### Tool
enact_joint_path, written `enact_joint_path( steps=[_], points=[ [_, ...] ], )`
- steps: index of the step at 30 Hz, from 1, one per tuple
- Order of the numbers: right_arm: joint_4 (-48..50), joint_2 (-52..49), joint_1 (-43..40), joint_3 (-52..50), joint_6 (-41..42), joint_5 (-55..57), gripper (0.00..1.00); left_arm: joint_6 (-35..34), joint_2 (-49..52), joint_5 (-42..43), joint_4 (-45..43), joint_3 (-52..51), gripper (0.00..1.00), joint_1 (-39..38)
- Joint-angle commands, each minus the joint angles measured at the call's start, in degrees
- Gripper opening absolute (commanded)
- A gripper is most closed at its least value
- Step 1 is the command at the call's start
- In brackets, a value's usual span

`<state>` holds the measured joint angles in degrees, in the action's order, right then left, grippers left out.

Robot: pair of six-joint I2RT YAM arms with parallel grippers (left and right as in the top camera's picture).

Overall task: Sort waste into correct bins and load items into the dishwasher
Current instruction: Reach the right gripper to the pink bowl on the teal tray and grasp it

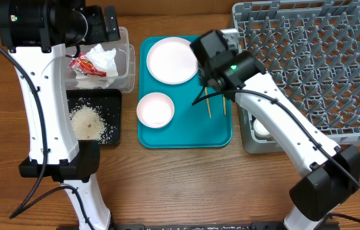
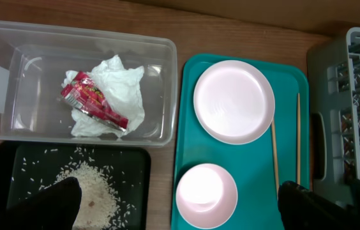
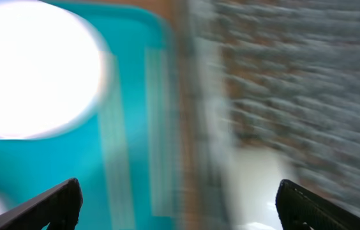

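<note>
Wooden chopsticks [image 1: 209, 110], two, thin: lying roughly parallel on the right part of the teal tray [image 1: 186, 137], just beside the rack [image 1: 307, 64]. Judged light, stiff, and apt to roll or slip out of a pinch. Best taken across the shaft near mid-length, both at once only if they can be gathered (from the left wrist they lie slightly apart).

Plate [image 1: 172, 60]: white, round, at the teal tray's far end.
Bowl [image 1: 155, 109]: white, at its near end, apart from the plate.
Both probably rigid, smooth and breakable; take hold at the rim.

Tub [image 1: 126, 64]: clear, holds the napkin [image 1: 105, 57] with the wrapper [image 1: 84, 66] lying on it.
Black tray [image 1: 115, 108]: holds rice [image 1: 85, 120] in a heap with stray grains around it.

Right tool [image 1: 209, 96]: over the teal tray's right side above the chopsticks, jaws spread wide, nothing between them (its own view is blurred).
Left tool [image 2: 183, 207]: high over the tub, jaws wide, grasping nothing.

Status, as judged: waste looks sorted; plate, bowl and chopsticks not yet in the rack.
</note>
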<state>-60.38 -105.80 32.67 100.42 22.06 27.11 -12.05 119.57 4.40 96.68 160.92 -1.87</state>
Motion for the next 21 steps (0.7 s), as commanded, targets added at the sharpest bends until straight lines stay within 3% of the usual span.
enact_joint_path(
  steps=[1, 3, 4, 11, 17, 21],
  points=[
    [5.84, 0.33, -0.04, 0.11, -0.61, -24.92, 0.98, -0.63, -1.18, -0.37, 0.11, 0.81, 1.0, -0.17],
    [10.27, -0.46, 0.04, -1.81, -0.07, -31.28, 0.8, -0.63, -1.18, -0.37, 0.11, 0.81, 1.0, -0.17],
    [11.96, -0.83, 0.24, -2.91, 1.75, -32.98, 0.78, -0.63, -1.18, -0.37, 0.11, 0.81, 1.0, -0.17],
    [18.43, -6.38, 1.49, -10.27, 15.98, -33.9, 0.68, -0.63, -1.18, -0.37, 0.11, 0.81, 1.0, -0.17],
    [21.16, -11.65, 3.1, -11.34, 17.51, -37.35, 0.6, -0.63, -1.18, -0.37, 0.11, 0.81, 1.0, -0.17],
    [20.65, -14.34, 3.87, -11.34, 20.24, -37.31, 0.3, -0.63, -1.18, -0.37, 0.11, 0.81, 1.0, -0.17]
  ],
)
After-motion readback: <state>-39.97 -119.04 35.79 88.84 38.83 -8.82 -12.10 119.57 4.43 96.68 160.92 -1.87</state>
